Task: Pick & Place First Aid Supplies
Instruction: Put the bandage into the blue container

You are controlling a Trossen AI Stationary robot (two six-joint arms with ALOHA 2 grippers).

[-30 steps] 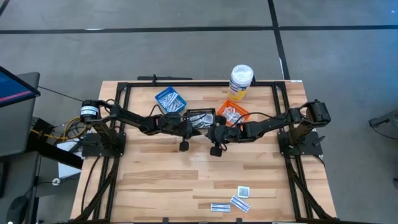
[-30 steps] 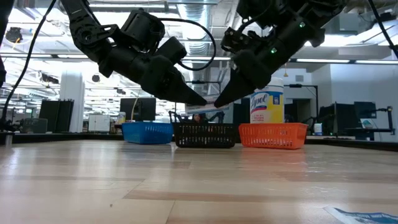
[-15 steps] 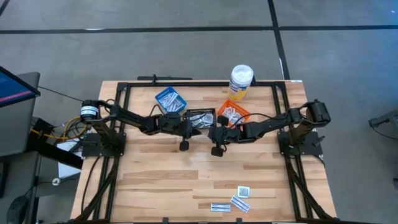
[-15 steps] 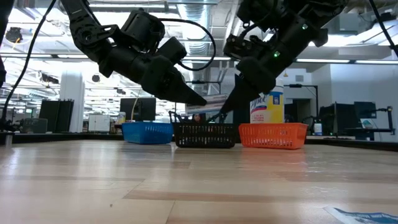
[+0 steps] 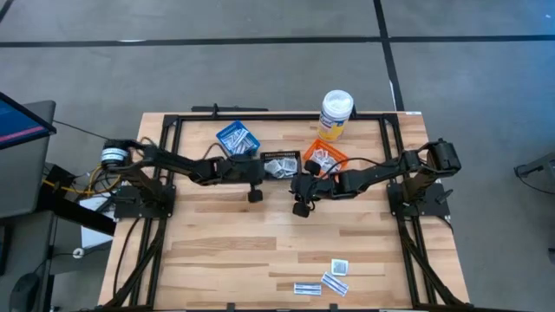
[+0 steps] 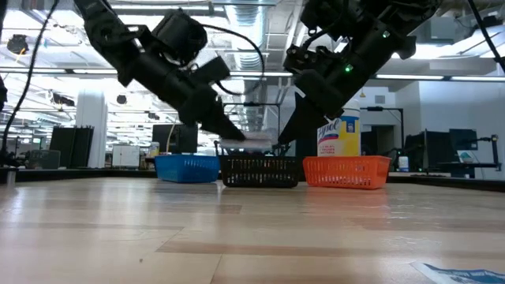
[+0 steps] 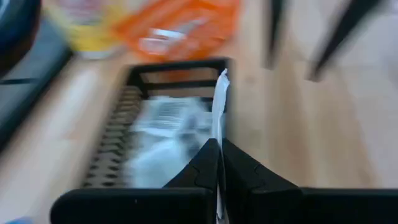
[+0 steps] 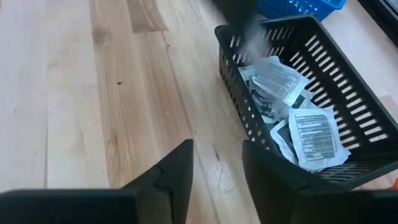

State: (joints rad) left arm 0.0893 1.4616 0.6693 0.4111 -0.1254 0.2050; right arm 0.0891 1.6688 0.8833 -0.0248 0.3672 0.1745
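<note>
Black basket (image 5: pixel 279 165) sits mid-desk (image 5: pixel 260 251) between the blue basket (image 5: pixel 237 139) and orange basket (image 5: pixel 323 158), with a pile of white packets (image 8: pixel 292 112) inside it. My left gripper (image 7: pixel 219 163) is clamped on one thin white packet (image 7: pixel 219 109), held edge-up just over the black basket's rim. My right gripper (image 8: pixel 216 163) hangs beside the same basket on the orange side, fingers parted with a moderate gap, nothing between them. Three more packets (image 5: pixel 323 280) lie flat near the desk's front edge, well apart from the baskets. White bottle (image 5: pixel 335 113) stands behind the orange basket.
</note>
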